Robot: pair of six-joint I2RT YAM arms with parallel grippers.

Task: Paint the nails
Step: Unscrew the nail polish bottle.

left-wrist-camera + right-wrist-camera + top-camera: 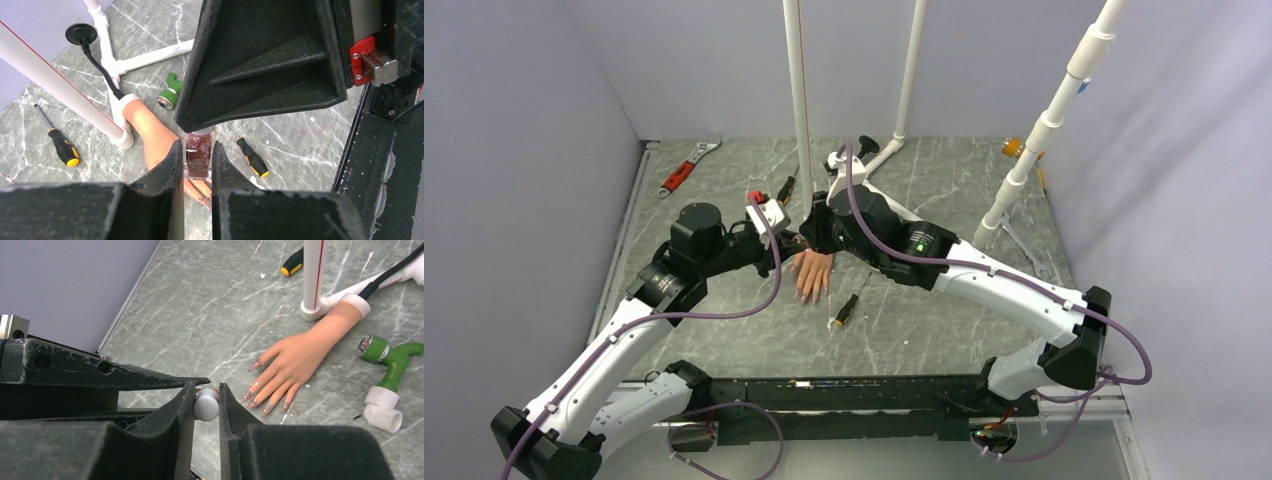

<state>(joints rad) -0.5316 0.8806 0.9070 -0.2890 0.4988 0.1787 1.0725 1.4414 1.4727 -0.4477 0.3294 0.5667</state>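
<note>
Two fingers of the left pincer (198, 161) press the flat sides of a small glass polish bottle (198, 156) in the left wrist view, holding it upright with dark red glitter showing inside. Past it toward 10 o'clock lies the forearm of the rubber hand (150, 131). Its fingers run under the bottle toward 6 o'clock. I judge the bottle light, slick and breakable, so the flat sides are the right hold.

One round silver cap (206, 405) sits between the narrowed fingers of the right pincer (206, 401) in the right wrist view, and both fingers touch it. The cap looks smooth and hard. It is best pinched across its middle, where it is least likely to slip when twisted. At 2 o'clock from it the rubber hand lies palm down, apart from the pincer. The nails (257, 403) point toward 7 o'clock and are long, glossy and speckled. They look stiff but tiny, and the hand is probably soft and light enough to shift under pressure, so only a light stroke suits them.

Both arms meet over the table's (944, 330) middle in the top view, just at 12 o'clock of the rubber hand. A screwdriver (846, 310) lies near, at 4 o'clock.
</note>
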